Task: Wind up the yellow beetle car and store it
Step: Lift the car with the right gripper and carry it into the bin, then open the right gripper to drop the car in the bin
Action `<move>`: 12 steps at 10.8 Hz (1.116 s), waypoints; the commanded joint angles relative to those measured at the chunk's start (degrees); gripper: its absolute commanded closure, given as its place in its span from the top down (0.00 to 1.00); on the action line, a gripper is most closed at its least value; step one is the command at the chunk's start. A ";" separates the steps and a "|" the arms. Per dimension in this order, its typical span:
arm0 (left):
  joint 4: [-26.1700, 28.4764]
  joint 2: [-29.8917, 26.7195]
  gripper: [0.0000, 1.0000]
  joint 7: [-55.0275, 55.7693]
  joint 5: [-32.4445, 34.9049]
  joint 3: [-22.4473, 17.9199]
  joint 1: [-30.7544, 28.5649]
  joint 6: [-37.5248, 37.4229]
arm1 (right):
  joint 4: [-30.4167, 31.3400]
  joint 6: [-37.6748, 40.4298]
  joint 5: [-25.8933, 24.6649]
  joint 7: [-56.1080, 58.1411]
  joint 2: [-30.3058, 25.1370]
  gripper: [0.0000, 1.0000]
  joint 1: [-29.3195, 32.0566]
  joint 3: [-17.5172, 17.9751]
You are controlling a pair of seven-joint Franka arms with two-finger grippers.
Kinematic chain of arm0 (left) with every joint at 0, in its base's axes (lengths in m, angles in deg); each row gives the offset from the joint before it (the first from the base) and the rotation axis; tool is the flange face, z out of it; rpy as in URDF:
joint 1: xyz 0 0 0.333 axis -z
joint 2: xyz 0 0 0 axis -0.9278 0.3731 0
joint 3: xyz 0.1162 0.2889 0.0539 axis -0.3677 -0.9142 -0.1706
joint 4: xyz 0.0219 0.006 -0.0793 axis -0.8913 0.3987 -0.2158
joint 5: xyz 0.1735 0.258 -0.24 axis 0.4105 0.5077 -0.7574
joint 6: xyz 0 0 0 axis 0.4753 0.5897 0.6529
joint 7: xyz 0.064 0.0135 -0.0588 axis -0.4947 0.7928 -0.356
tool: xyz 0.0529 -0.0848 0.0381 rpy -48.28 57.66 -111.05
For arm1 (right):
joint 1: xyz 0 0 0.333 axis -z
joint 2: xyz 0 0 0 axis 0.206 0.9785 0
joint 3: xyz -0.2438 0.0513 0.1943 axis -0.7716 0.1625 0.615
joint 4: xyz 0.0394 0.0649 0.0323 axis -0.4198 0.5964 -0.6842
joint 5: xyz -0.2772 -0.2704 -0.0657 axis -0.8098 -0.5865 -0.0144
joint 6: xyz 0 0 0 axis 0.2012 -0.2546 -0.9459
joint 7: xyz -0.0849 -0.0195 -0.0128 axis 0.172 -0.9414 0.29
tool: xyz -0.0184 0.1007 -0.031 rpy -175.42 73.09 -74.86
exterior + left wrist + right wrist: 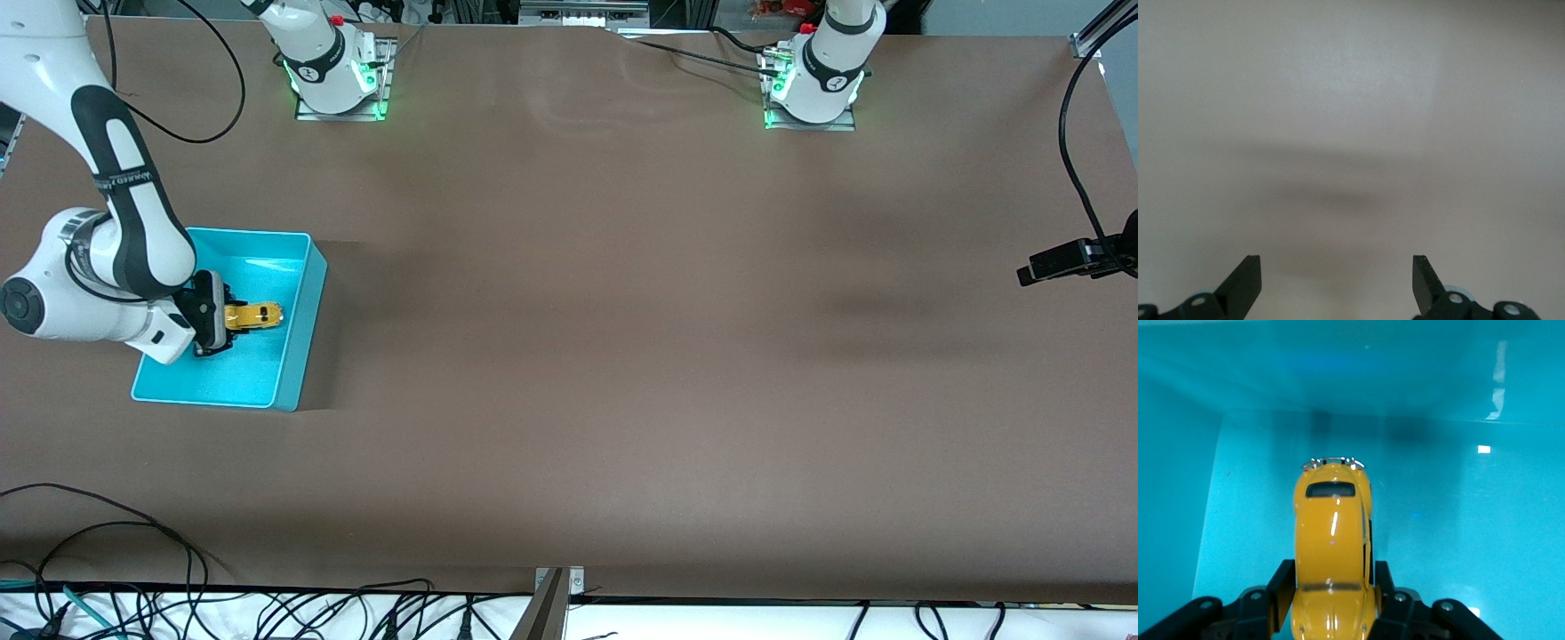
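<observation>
Inside turquoise bin (298, 302), right end effector (233, 317) grips yellow beetle car (255, 316).

Yellow beetle car (1333, 553), glossy rounded body, dark window, pinched between my right fingers (1283, 590), inside the turquoise bin (298, 329)

The yellow beetle car (1333, 550) has a super glossy painted shell with shiny chrome-looking trim at one end. The turquoise bin (307, 302) looks like smooth plastic, kinda reflective inside. Table (622, 356) is covered in a matt brown sheet, slightly wrinkled.
</observation>
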State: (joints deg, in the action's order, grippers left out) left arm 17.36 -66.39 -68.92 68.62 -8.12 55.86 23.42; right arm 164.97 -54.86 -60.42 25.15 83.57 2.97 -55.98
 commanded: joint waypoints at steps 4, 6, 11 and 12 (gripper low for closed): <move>1.17 -1.13 1.00 -0.18 -1.19 -0.23 0.01 0.42 | -1.68 1.98 7.42 -1.06 -1.97 1.00 1.76 -0.08; 1.08 -1.13 1.00 -0.18 -1.19 -0.23 0.01 0.42 | -0.89 7.77 7.60 -15.08 -7.85 1.00 1.14 -0.08; 1.08 -1.22 1.00 -0.53 -1.11 -0.23 -0.07 0.51 | 3.33 14.28 7.52 -53.81 -25.78 1.00 -5.79 -0.08; 1.08 -1.13 1.00 -0.53 -1.19 -0.32 -0.07 0.51 | 3.77 14.82 6.73 -64.97 -28.94 1.00 -8.50 -0.17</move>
State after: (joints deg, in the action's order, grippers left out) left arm 17.37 -66.40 -68.92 68.62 -8.15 55.86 23.43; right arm 164.34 -41.31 -53.68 -20.67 63.15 -1.42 -55.71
